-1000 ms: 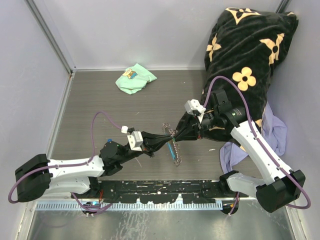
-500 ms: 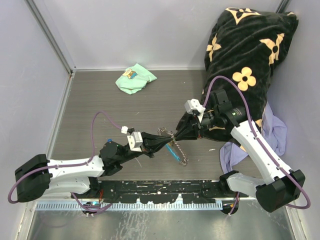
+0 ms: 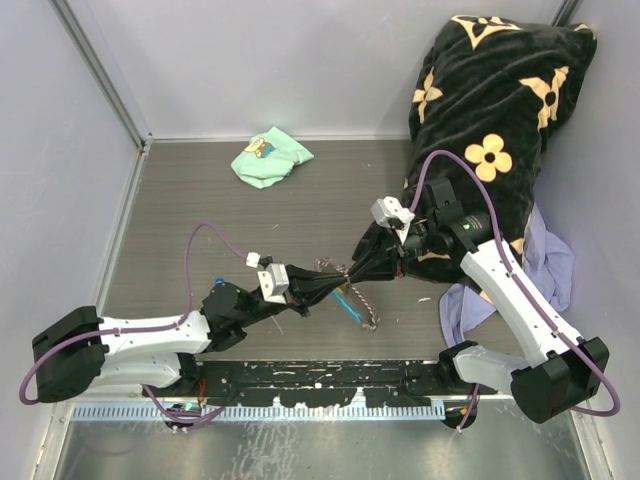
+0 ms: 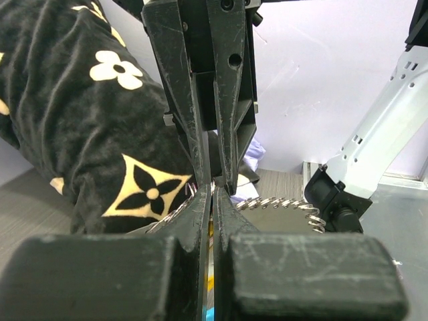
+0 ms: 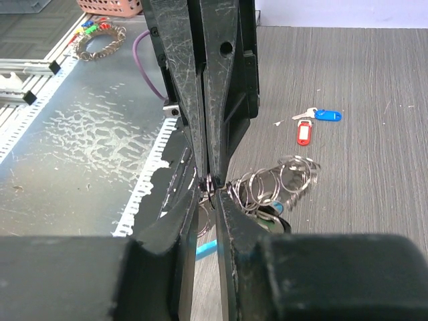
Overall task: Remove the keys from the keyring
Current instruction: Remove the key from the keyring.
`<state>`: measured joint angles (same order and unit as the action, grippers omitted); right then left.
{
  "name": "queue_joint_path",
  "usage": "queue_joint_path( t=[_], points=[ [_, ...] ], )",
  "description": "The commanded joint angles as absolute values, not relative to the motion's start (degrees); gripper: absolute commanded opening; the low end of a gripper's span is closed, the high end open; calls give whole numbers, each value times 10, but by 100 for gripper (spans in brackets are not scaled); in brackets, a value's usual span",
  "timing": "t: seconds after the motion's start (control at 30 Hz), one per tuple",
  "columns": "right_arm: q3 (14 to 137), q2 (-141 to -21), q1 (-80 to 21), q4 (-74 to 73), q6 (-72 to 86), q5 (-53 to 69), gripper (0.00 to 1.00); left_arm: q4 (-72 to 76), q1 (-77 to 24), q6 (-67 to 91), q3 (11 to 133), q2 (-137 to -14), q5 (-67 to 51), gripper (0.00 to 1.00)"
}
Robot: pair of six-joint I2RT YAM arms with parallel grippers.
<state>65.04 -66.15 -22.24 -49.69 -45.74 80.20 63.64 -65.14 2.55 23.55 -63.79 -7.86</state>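
Observation:
My left gripper (image 3: 335, 277) and right gripper (image 3: 356, 270) meet tip to tip above the middle of the table. The left one is shut and the right one slightly open on the small silvery keyring (image 5: 212, 183), which is pinched between the opposing fingers. Its grey link chain (image 3: 366, 312) hangs down to the right, and also shows in the right wrist view (image 5: 287, 175) and the left wrist view (image 4: 281, 203). The sky-blue fob (image 3: 345, 301) dangles beneath. Two loose keys lie on the table, one with a red tag (image 5: 304, 133) and one with a blue tag (image 5: 328, 115). Any keys still on the ring are hidden by the fingers.
A mint-green cloth (image 3: 270, 156) lies at the back left. A black blanket with cream flowers (image 3: 500, 90) fills the back right, with a lavender cloth (image 3: 552, 268) below it. A metal rail (image 3: 320, 378) runs along the near edge.
The grippers were tip to tip half a second ago and still are. The hanging chain has swung to the right.

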Motion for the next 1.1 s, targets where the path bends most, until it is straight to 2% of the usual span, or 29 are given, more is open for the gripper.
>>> queue_joint_path(
  t=[0.0, 0.73, 0.9, 1.07],
  points=[
    [662, -662, -222, -484, -462, 830, 22, 710, -653, 31, 265, -636, -83, 0],
    [650, -660, -224, -468, -453, 799, 22, 713, -653, 33, 263, -624, -86, 0],
    [653, -660, -228, -474, -462, 794, 3, 715, -653, 33, 263, -628, -84, 0],
    [672, -660, -234, -521, -516, 771, 1, 723, -653, 33, 255, -630, -79, 0]
  ],
)
